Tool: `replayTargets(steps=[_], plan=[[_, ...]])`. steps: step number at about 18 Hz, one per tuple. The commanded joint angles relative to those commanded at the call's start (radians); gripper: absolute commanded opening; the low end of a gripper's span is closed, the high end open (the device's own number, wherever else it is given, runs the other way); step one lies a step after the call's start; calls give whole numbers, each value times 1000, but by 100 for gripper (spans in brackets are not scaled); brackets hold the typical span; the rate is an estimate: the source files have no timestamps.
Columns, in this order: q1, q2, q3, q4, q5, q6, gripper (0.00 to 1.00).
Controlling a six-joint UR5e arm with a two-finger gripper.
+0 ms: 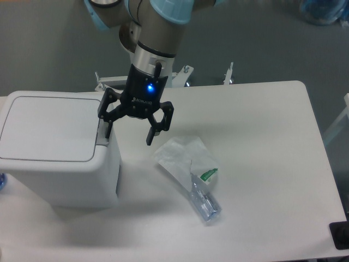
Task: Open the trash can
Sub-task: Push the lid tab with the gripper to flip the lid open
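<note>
The trash can (57, 147) is a boxy white bin at the table's left, its flat lid (49, 128) closed. A grey push-bar strip (103, 135) runs along the lid's right edge. My gripper (128, 132) hangs open at the bin's right side, pointing down. Its left finger (108, 127) is over the grey strip, touching or just above it. The right finger (149, 134) hangs over the bare table with nothing between the fingers.
A clear plastic wrapper with a green label (191, 174) lies on the white table (262, 164) right of the gripper. The table's right edge is near x 600. A metal frame (185, 73) stands behind the table.
</note>
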Motion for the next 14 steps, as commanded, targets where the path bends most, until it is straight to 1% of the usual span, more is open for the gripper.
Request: replayTargets(steps=[8, 11, 14], plan=[[6, 5, 3, -2, 0, -5, 100], [26, 20, 40, -2, -3, 11, 100], [66, 31, 95, 0, -2, 38, 100]])
